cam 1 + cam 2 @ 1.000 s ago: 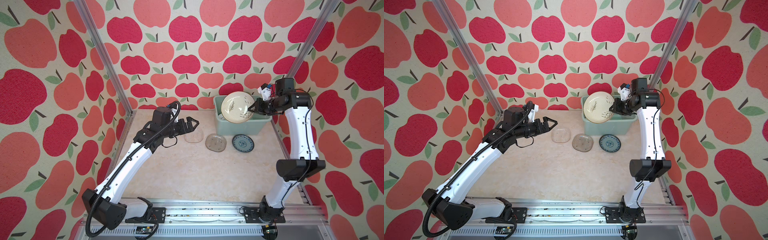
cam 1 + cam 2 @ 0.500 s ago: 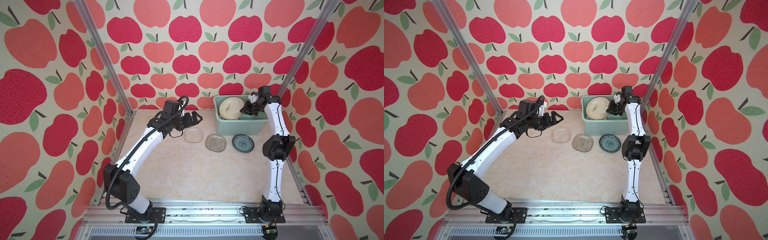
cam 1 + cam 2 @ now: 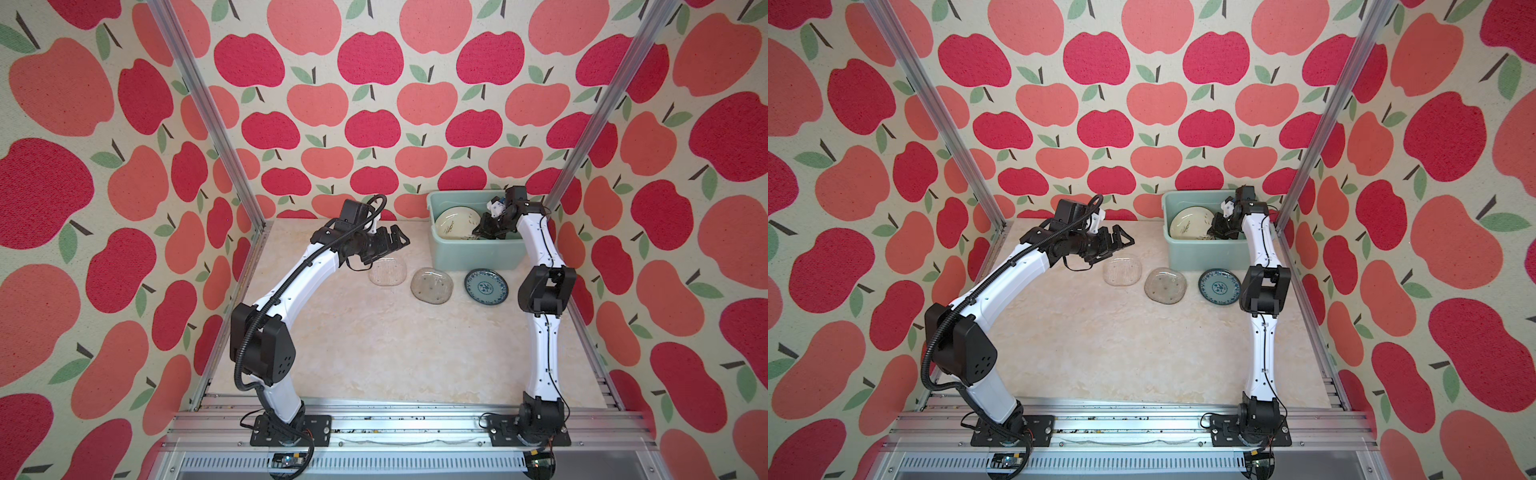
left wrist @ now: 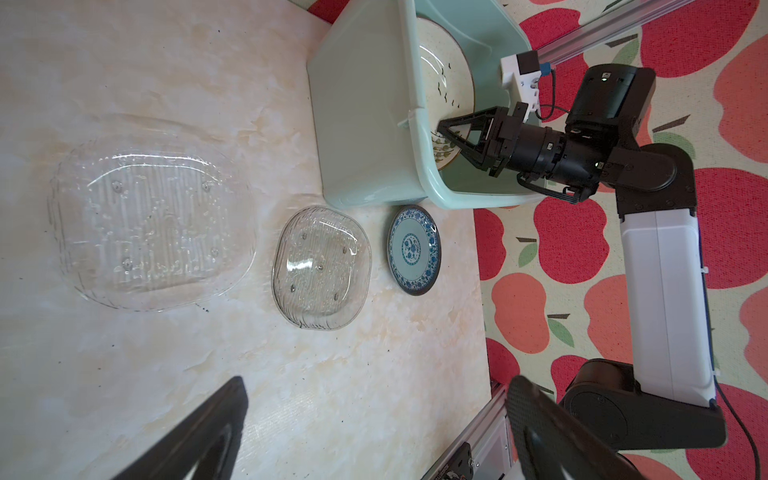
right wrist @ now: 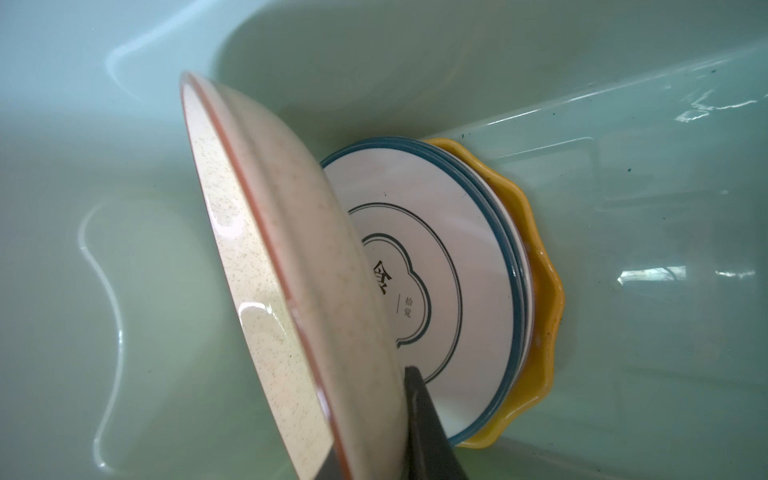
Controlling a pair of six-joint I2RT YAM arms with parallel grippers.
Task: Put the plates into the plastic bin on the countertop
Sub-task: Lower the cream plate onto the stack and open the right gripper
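Apple-print walls unchanged; my right gripper (image 3: 478, 230), clamped on the cream plate (image 3: 453, 220), has lowered it into the plastic bin (image 3: 473, 255); my left gripper (image 3: 401, 241), jaws spread, has neared a glass plate (image 3: 387, 271).

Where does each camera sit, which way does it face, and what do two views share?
Top views: high at the front, looking down on the countertop; both arms show.
Left wrist: on the left arm, facing glass plates, plastic bin, right gripper; own fingertips show.
Right wrist: inside the plastic bin, facing the held cream plate; both fingertips show.
Shared: cream plate in all.
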